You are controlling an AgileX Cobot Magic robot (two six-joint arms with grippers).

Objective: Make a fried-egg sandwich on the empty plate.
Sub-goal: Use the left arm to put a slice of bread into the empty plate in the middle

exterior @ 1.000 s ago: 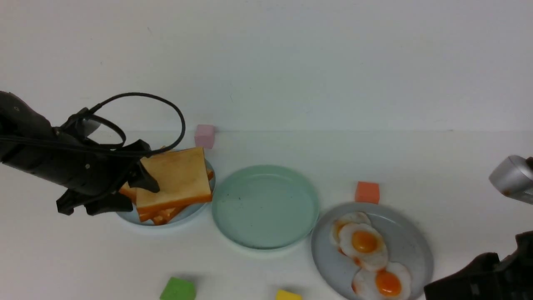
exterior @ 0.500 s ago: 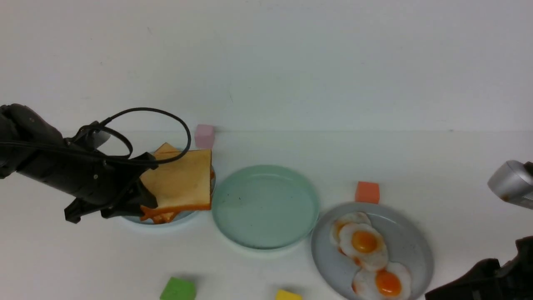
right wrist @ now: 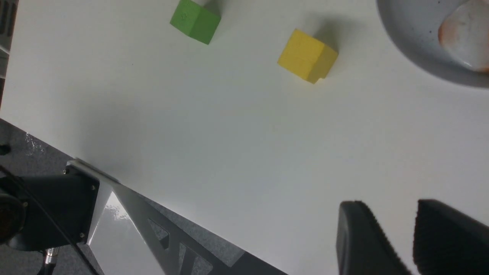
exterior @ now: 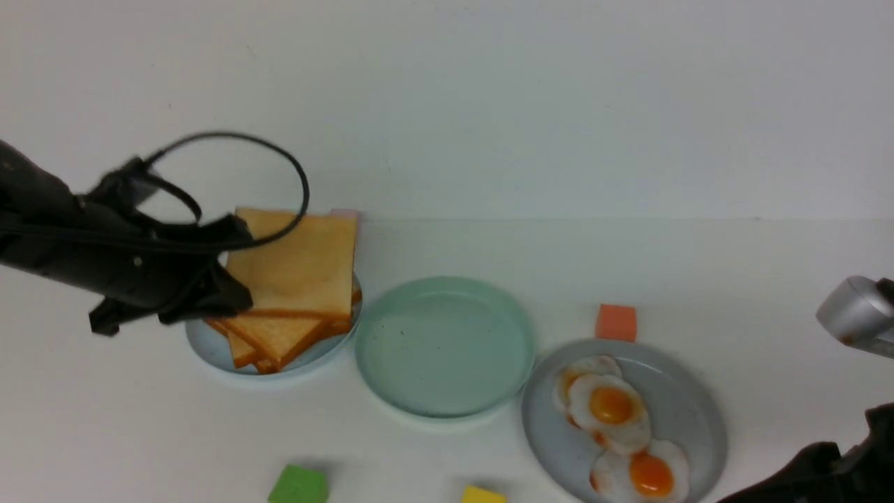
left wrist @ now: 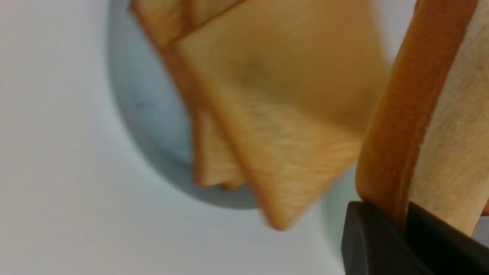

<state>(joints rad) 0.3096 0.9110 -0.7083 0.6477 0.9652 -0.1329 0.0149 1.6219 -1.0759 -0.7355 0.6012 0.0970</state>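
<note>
- Gripping a square golden-brown toast slice (exterior: pixel 300 262) with darker crust, the left black gripper (left wrist: pixel 397 210) is clamped on its edge, holding it tilted above the pile.
- More crusted toast slices (exterior: pixel 276 339) lie overlapping on a round pale blue plate (exterior: pixel 209 346), between nine and ten o'clock of the mint plate.
- Round, mint-green and low-rimmed, the empty plate (exterior: pixel 445 349) sits on the white table (exterior: pixel 391 454), with bare toast-free, egg-free surface.
- White fried eggs with orange yolks (exterior: pixel 611 405) rest on the larger round grey plate (exterior: pixel 688 398), at four o'clock of the mint plate; some overlap towards ten o'clock, another lies towards six.
- Black right gripper (right wrist: pixel 389 208) has its fingers apart.
- Near the grey plate's twelve o'clock is an orange-red block (exterior: pixel 616 323).
- From the mint plate, a green block (exterior: pixel 299 484) is between seven and eight, a yellow block (exterior: pixel 483 495) between five and six.
</note>
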